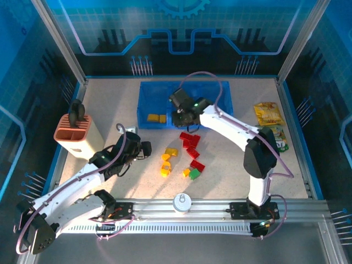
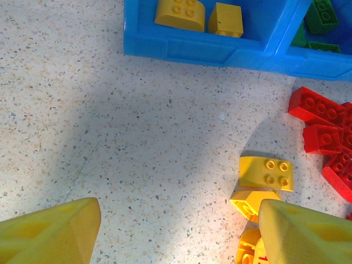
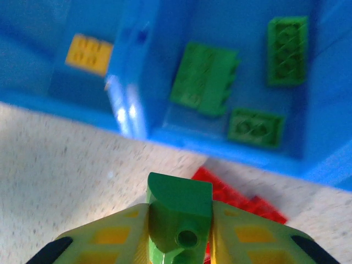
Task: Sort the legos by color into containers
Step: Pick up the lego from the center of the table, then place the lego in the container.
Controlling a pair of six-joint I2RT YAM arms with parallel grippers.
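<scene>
My right gripper (image 1: 184,116) (image 3: 180,225) hangs over the near edge of the blue tray (image 1: 220,91), shut on a green brick (image 3: 179,206). Ahead of it, the middle compartment (image 3: 247,19) holds four green bricks (image 3: 203,80); the left compartment (image 1: 148,104) holds two yellow bricks (image 1: 157,117) (image 2: 181,14). Red bricks (image 1: 190,142) (image 2: 324,124) lie in front of the tray. My left gripper (image 1: 144,149) (image 2: 179,231) stands open over bare table, its right finger (image 2: 308,231) beside loose yellow bricks (image 1: 168,162) (image 2: 267,173). A green brick (image 1: 193,174) lies with a red one near them.
A salmon slotted holder (image 1: 77,132) with black utensils stands at the left. Yellow-green snack packets (image 1: 268,114) lie at the right edge. A white round knob (image 1: 181,202) sits on the front rail. Blue walls fence the table.
</scene>
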